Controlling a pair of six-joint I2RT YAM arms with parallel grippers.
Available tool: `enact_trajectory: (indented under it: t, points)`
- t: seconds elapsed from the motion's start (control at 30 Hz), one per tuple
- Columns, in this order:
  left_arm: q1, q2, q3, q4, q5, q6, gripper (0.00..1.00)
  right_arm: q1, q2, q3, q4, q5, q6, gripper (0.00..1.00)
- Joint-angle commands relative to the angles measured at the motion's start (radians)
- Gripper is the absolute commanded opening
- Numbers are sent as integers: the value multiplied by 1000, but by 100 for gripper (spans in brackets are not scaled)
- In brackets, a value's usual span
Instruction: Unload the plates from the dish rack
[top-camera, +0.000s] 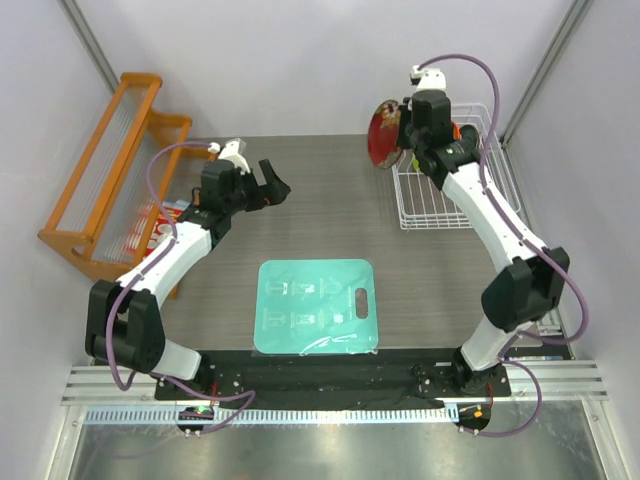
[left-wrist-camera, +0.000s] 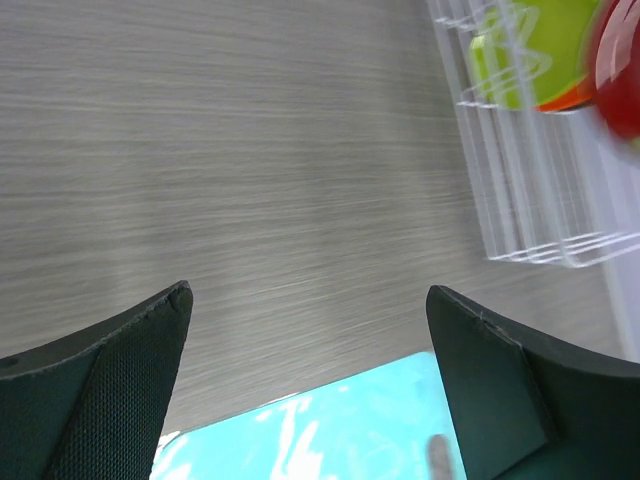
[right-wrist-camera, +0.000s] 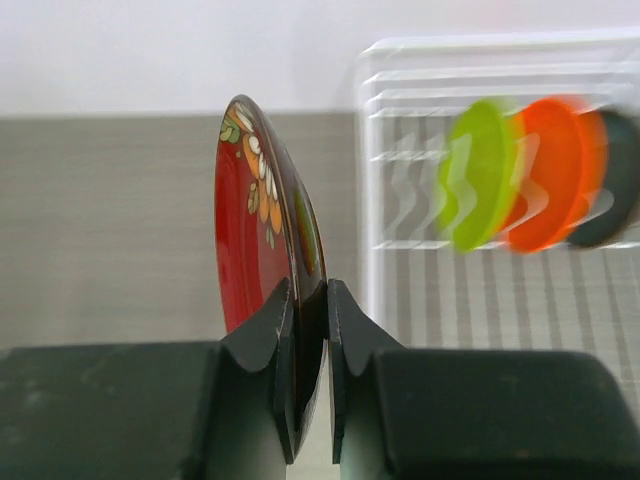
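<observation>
Right pincer (right-wrist-camera: 308, 300) clenched on rim of dark red floral plate (right-wrist-camera: 245, 240), held upright, outside the white dish rack (right-wrist-camera: 480, 72) (lime green plate (right-wrist-camera: 475, 175), orange plate (right-wrist-camera: 550, 170), dark plate (right-wrist-camera: 615, 180) slotted inside). Left pincer (left-wrist-camera: 308, 300) released, above desk (left-wrist-camera: 250, 150).

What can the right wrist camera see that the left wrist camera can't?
Only the right wrist camera: the right claw pinching the edge of the red plate, its flower pattern, and a dark plate beside the orange one. Only the left wrist camera: the open left claw and the teal mat. Both: the white dish rack, the lime green plate, the orange plate, the red plate (a blur in the left view) and the grey table.
</observation>
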Motion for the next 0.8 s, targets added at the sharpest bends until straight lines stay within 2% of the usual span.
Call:
enact_trajectory:
  t: [0.0,0.03,0.1,0.27,0.43,0.63,0.77]
  points:
    - [-2,41,-20,218,194,-117,99,17,-109,-160,163,-324,226,1]
    - [-2,55,-36,267,220,-140,99,19,-116,-209,178,-411,247,1]
    - [-4,72,-71,388,285,-214,99,30,-139,-281,253,-463,304,1]
    - [-2,137,-99,520,372,-312,98,45,-156,-372,376,-584,382,1]
    - [-4,180,-141,654,386,-371,98,63,-151,-436,474,-644,450,1]
    - [-4,210,-171,738,386,-411,95,77,-133,-508,585,-717,526,1]
    - [-4,216,-189,798,382,-423,84,76,-130,-557,678,-750,597,1]
